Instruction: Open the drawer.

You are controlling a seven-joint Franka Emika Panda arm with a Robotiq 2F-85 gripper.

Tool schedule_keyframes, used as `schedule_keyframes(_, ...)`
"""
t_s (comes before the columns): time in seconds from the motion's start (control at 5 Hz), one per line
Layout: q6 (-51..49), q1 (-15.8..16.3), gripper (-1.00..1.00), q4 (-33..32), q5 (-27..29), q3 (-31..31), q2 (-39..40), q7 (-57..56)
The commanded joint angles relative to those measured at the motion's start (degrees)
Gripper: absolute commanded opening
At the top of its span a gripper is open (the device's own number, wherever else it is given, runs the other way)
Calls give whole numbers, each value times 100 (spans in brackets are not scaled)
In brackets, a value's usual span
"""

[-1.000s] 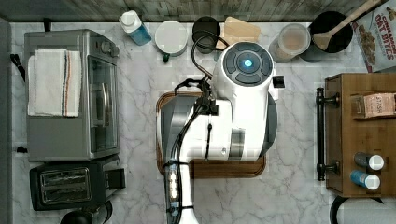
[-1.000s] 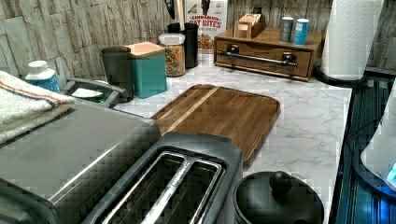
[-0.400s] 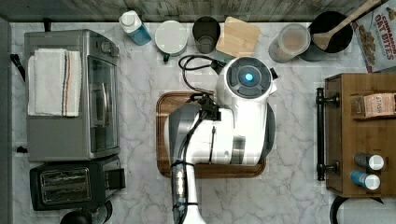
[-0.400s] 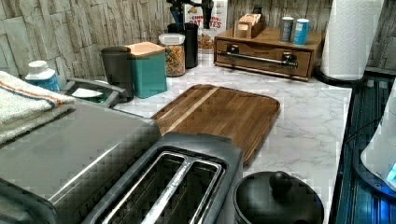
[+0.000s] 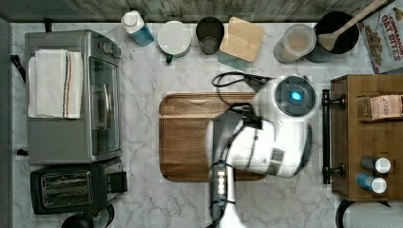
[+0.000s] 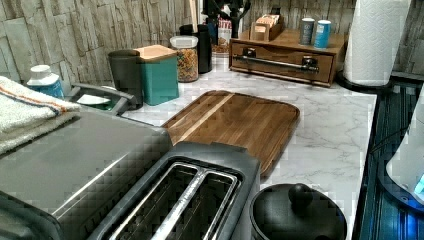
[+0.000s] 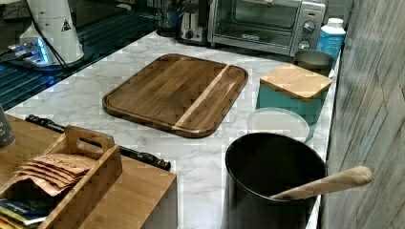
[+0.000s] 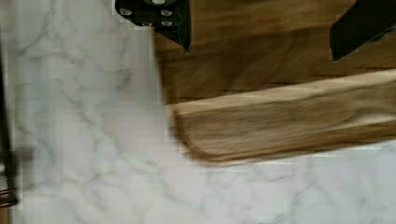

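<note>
While over veined marble, parted black jaws above rounded wooden cutting board (image 8: 280, 93).

A white marble counter (image 5: 157, 204) carries the cutting board (image 5: 185, 137), toaster oven (image 5: 71, 99), toaster (image 5: 71, 187) and drawer (image 5: 366, 137).

In the top view the blurred white arm (image 5: 266, 137) covers the cutting board's (image 5: 185, 137) right part, and the drawer (image 5: 366, 137) is cut off at the frame's right edge.
</note>
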Motion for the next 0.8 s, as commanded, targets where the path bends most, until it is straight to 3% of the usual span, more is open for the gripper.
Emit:
schedule_keyframes(0.2, 729, -599, 100, -18, -758, -575, 19, -817)
schedule_keyframes(0.4, 1130, -718, 100, -11, -926, -646, 186, -1232)
schedule_keyframes(0.8, 1571, -1139, 100, 250, -626, -583, 702, -2173)
